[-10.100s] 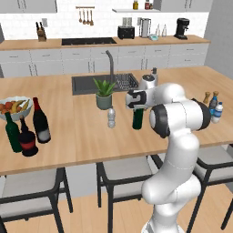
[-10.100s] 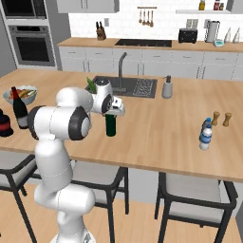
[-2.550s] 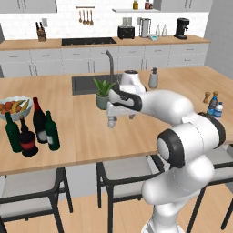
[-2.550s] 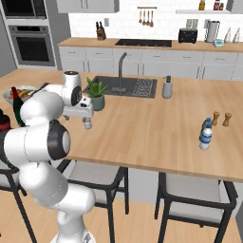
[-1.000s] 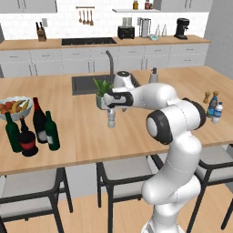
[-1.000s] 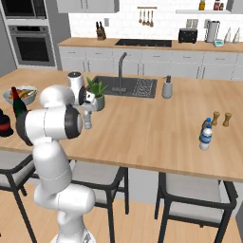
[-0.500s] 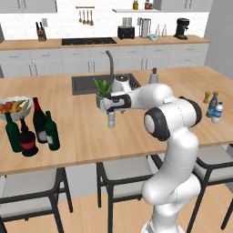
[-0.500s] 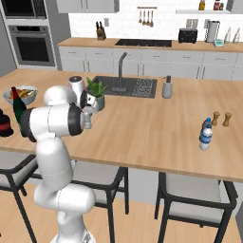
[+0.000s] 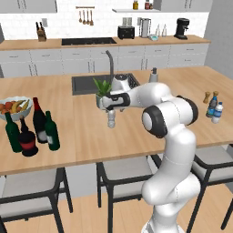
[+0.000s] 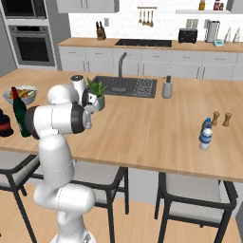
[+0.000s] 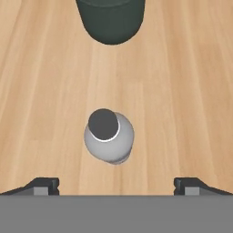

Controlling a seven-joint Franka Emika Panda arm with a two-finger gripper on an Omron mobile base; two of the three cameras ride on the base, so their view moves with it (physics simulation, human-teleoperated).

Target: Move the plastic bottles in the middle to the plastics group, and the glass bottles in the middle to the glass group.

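- The gripper hangs spread wide and empty, straight above the small clear plastic bottle, whose cap is not yet between the fingertips.
- That bottle stands upright mid-counter, just in front of the potted plant.
- By the fruit bowl, the wine bottle and shorter green bottle stand with the glass group: apparently done.
- Left: carry it to the plastics group, well apart at the far end.
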